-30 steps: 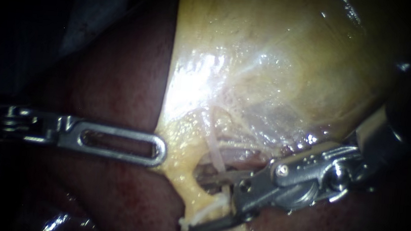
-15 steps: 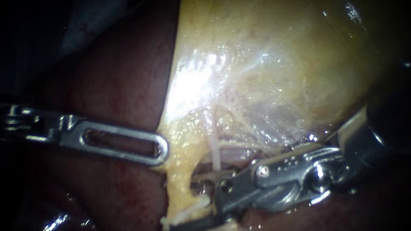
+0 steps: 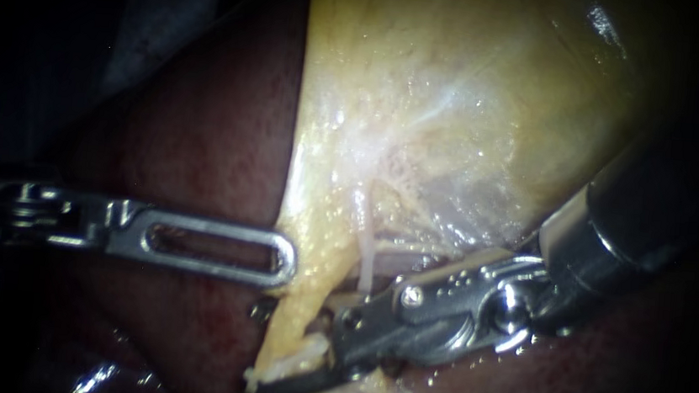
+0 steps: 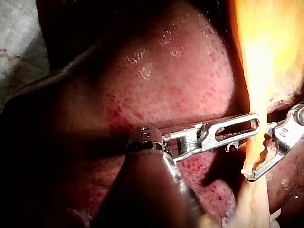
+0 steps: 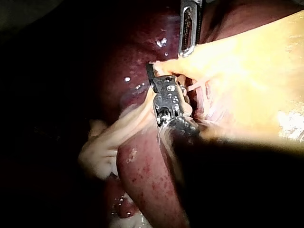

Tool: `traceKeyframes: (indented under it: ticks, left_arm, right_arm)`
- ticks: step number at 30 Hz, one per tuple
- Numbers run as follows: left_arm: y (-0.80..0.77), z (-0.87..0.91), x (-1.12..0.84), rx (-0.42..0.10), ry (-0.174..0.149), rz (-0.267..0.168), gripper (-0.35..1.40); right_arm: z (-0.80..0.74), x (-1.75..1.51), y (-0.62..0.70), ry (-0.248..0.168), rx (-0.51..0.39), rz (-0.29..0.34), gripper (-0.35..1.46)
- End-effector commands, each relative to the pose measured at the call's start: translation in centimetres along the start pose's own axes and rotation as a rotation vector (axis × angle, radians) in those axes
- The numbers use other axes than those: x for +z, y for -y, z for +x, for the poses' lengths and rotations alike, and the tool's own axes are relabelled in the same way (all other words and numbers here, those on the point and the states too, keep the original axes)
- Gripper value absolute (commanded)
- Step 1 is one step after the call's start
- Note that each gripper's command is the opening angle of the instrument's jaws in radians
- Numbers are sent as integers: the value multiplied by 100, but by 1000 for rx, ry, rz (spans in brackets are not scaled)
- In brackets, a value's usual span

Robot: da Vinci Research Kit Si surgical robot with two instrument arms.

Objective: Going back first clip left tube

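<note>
Left instrument [image 3: 281, 260], jaws closed on the gallbladder [image 3: 459, 105] edge, lies along 9-to-3 o'clock. Right instrument [image 3: 295, 354], jaws apart, points toward 8 o'clock. A pale tube [image 3: 364, 257] runs 12-to-6 just beside its upper jaw.
</note>
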Motion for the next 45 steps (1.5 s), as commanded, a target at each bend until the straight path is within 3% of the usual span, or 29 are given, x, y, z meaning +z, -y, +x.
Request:
traceKeyframes:
  ticks: [1,7,12,26,33,45]
  left_arm:
    - [1,0,0,0,1,2,-35]
    - [6,-6,-3,-5,4,10,-35]
    - [8,-6,-7,-6,3,11,-35]
    - [0,-6,-7,-4,2,10,-35]
    - [1,-6,-6,-4,3,10,-35]
    - [1,-6,-6,-4,2,10,-35]
  right_arm:
    - [-1,-1,0,5,-2,0,60]
    - [-15,-9,-5,57,-5,-11,60]
    - [-21,-16,-7,57,-6,-12,60]
    - [-11,-23,-8,45,0,-59,60]
    - [-5,-15,-8,122,8,-113,60]
    - [0,-11,4,124,7,-107,60]
